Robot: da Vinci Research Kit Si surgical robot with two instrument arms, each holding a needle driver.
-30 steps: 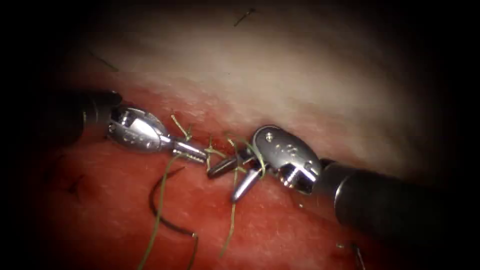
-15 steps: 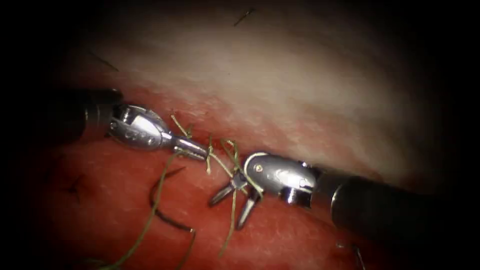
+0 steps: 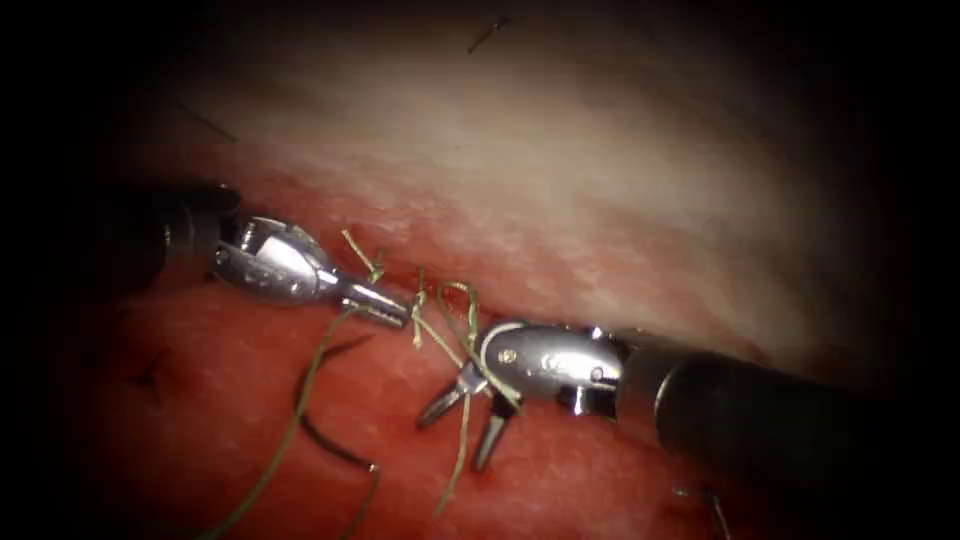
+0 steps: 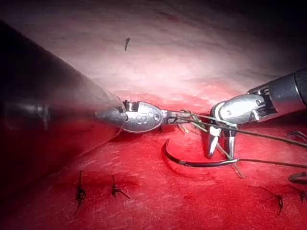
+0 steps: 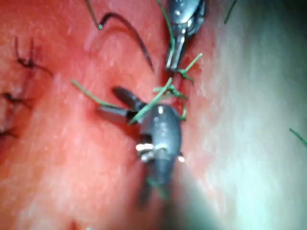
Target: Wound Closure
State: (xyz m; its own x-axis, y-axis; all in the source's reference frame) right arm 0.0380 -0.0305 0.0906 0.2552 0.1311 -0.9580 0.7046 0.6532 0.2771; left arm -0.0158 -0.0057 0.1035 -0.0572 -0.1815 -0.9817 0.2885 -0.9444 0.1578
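Observation:
My left tool (image 3: 392, 310) comes in from the left, its jaws shut on the green thread (image 3: 300, 420) beside the knot (image 3: 420, 300) at the cut. My right tool (image 3: 455, 438) hangs just right of it, jaws open and holding nothing, with a loop of thread (image 3: 462, 305) wound round its wrist. The dark curved needle (image 3: 318, 425) lies free on the red tissue (image 3: 600, 480) at lower left, not in the tissue and held by neither tool. The left wrist view has the left tool (image 4: 178, 117), the right tool (image 4: 220, 149) and the needle (image 4: 192, 163). The right wrist view has the open right tool (image 5: 112, 101) and the needle (image 5: 129, 26).
Pale tissue (image 3: 560, 150) rises behind the cut. Finished stitches with short dark cut ends (image 4: 80, 192) sit on the red tissue, and others (image 5: 24, 57) appear in the right wrist view. A loose thread tail (image 3: 455, 470) trails down between the right tool's jaws.
The right tool dropped and turned, its jaws swinging down and away from the left tool while staying open, with thread still looped round it. The left tool barely moved.

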